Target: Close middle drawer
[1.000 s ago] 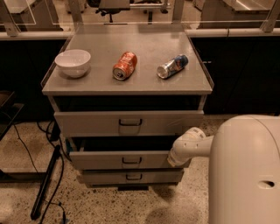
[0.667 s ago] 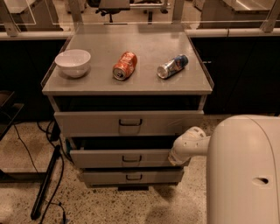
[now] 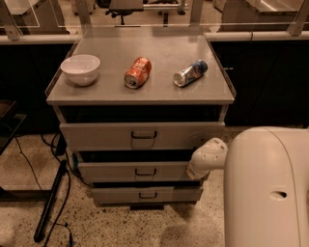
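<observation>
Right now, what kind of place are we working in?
Likely an office or lab: a grey metal drawer cabinet, an office chair behind glass partitions, cables on speckled floor. The gripper sits at the right end of the middle drawer.

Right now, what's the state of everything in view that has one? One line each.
middle drawer: partly open, dark gap above its front
top drawer: shut or slightly out, cannot tell
bottom drawer: looks pushed in
bowl: upright, empty
orange can: on its side
blue can: on its side
pincer: at the middle drawer's right front end
</observation>
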Available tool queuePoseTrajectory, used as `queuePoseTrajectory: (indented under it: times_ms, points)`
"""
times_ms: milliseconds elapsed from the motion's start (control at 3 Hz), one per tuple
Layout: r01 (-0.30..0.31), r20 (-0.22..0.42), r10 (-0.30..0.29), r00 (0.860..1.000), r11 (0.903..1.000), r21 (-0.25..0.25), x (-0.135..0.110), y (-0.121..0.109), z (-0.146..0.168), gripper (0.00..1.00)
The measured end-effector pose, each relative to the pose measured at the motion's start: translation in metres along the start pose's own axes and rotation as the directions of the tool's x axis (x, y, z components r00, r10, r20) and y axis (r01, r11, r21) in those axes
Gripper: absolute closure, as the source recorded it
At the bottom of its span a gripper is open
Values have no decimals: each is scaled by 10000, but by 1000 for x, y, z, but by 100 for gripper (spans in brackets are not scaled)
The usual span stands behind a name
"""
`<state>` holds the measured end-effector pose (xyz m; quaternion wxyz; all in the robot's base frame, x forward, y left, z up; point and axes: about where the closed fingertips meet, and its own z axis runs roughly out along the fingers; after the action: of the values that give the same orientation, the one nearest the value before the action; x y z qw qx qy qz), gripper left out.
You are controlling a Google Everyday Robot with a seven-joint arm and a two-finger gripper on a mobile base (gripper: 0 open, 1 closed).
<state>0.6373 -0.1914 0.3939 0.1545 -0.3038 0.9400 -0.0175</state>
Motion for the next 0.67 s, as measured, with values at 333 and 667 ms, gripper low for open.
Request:
queuePoseTrajectory:
  times_ms: [333, 667]
  points:
    - [-20, 121, 17, 9999, 9998, 216, -6, -12, 1, 100]
    - [-19, 120, 17, 9999, 9998, 214, -6, -12, 1, 100]
